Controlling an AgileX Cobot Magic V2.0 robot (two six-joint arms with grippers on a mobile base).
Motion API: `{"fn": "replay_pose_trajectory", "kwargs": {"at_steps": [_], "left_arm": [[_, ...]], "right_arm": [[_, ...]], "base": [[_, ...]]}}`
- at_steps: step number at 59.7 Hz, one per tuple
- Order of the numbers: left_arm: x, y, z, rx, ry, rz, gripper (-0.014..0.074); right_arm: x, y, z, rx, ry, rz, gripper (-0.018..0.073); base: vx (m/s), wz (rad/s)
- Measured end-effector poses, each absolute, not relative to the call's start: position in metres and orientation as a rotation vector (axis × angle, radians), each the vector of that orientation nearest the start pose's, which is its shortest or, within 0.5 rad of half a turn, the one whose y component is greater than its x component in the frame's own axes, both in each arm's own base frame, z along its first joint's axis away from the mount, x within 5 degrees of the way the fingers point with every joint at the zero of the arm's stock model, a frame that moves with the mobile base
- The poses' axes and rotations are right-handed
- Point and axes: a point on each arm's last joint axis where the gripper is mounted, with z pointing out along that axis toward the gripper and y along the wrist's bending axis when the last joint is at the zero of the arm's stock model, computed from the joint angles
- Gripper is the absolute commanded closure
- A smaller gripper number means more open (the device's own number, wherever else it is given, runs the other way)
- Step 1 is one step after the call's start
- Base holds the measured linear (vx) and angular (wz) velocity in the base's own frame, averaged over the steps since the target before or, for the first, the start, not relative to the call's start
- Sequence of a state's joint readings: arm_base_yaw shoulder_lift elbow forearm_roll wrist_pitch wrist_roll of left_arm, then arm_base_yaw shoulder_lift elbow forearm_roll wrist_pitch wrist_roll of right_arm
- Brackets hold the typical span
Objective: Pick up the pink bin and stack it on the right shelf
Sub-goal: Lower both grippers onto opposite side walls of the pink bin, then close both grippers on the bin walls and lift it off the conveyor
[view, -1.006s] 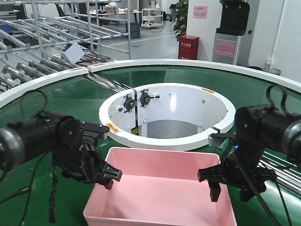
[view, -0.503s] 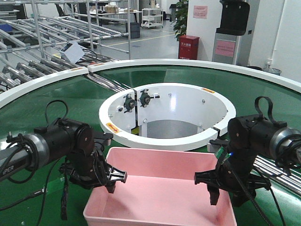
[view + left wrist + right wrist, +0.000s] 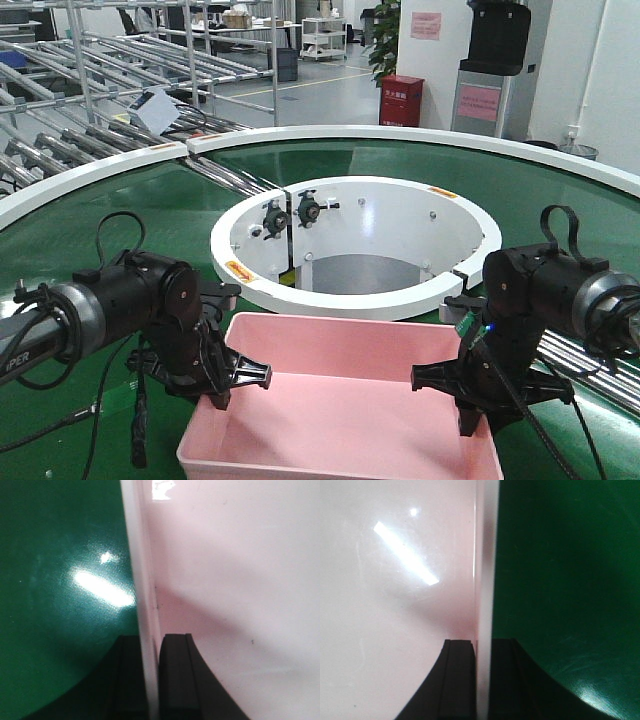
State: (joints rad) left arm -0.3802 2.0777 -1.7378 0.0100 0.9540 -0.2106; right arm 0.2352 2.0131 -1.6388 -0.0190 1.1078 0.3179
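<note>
Slippage is the main risk. The left gripper (image 3: 150, 647) and right gripper (image 3: 483, 650) each pinch a side wall of the pink bin (image 3: 345, 400), fingers narrow, one inside and one outside. The bin sits between them on the green belt (image 3: 150, 220). Its smooth walls could slide free on lifting, or tip if the arms rise unevenly.

The pink bin (image 3: 345, 348) lies at 6 o'clock in the front view, level and open side up on the green belt (image 3: 120, 230), just at 6 o'clock of the white ring (image 3: 355, 300). It is a shallow, pale-pink rectangular tote with smooth glossy walls tapering inward toward the floor and a thick rim. Its 9 o'clock wall is pinched by the left gripper (image 3: 150, 680) — one finger inside, one outside. The 3 o'clock wall is clamped the same way by the right gripper (image 3: 484, 680).
</note>
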Motion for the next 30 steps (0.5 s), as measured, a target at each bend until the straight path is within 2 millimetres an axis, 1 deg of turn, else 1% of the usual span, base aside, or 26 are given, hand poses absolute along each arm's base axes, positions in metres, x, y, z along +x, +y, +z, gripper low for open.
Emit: {"fn": "replay_pose_trajectory", "kwargs": {"at_steps": [7, 13, 17, 23, 26, 30], "left_arm": [[0.419, -0.167, 0.225, 0.242, 2.778, -0.138, 0.0559], [0.419, -0.167, 0.225, 0.237, 2.781, -0.138, 0.0561], [0.417, -0.165, 0.228, 0.224, 2.793, -0.130, 0.0559], [0.410, -0.162, 0.243, 0.157, 2.806, -0.130, 0.0559], [0.404, -0.159, 0.258, 0.120, 2.794, -0.133, 0.0559], [0.392, -0.157, 0.285, 0.087, 2.747, -0.133, 0.0559]], "right_arm": [[0.407, 0.096, 0.222, 0.115, 2.964, 0.054, 0.0459], [0.408, 0.097, 0.222, 0.123, 2.958, 0.057, 0.0459], [0.407, 0.097, 0.228, 0.140, 2.940, 0.068, 0.0458], [0.401, 0.096, 0.248, 0.154, 2.894, 0.095, 0.0457], [0.396, 0.096, 0.263, 0.160, 2.859, 0.120, 0.0457], [0.386, 0.095, 0.289, 0.151, 2.802, 0.135, 0.0457]], "base": [[0.00, 0.00], [0.00, 0.00], [0.00, 0.00], [0.00, 0.00], [0.00, 0.00], [0.00, 0.00]]}}
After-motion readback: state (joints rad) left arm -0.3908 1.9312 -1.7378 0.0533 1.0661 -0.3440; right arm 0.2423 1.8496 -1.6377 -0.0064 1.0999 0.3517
